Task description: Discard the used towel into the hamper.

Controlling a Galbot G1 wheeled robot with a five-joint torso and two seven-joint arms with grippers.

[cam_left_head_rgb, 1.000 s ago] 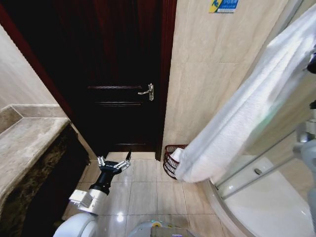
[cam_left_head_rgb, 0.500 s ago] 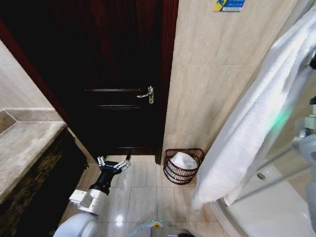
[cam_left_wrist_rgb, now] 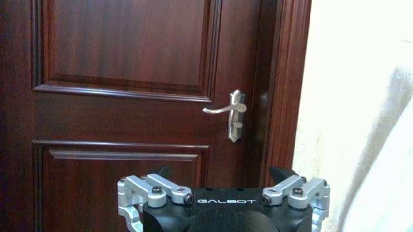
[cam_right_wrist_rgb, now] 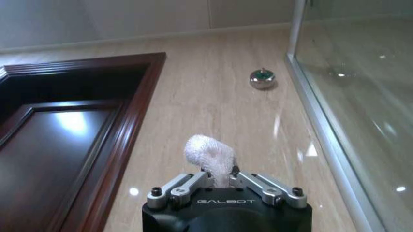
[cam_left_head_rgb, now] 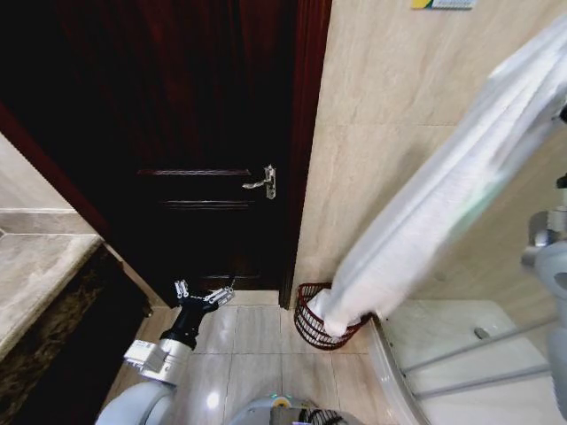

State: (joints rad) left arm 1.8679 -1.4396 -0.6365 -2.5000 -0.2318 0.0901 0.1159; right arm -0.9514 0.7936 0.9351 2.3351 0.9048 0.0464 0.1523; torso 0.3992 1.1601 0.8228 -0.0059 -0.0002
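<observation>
The white towel [cam_left_head_rgb: 425, 221] hangs in a long drape from the upper right, and its lower end reaches the hamper [cam_left_head_rgb: 306, 324]. The hamper, a dark reddish wire basket, stands on the floor at the foot of the wall beside the door. Whether the towel's end lies inside it or in front of it I cannot tell. In the right wrist view my right gripper [cam_right_wrist_rgb: 218, 175] is shut on a bunched corner of the towel [cam_right_wrist_rgb: 210, 153]. Low on the left, my left gripper [cam_left_head_rgb: 204, 294] is open and holds nothing. It faces the door, well left of the hamper, fingers [cam_left_wrist_rgb: 161, 174] apart.
A dark wooden door [cam_left_head_rgb: 204, 133] with a metal lever handle [cam_left_head_rgb: 265, 182] fills the middle. A stone counter [cam_left_head_rgb: 35, 274] runs along the left. A glass shower enclosure [cam_left_head_rgb: 469, 363] curves along the right. A metal wall hook [cam_right_wrist_rgb: 262, 79] sits beside the glass. Tiled floor [cam_left_head_rgb: 257, 332] lies between them.
The head view has shifted. The towel's lower end has swung left, from hanging right of the hamper to reaching it. The left arm has kept its pose.
</observation>
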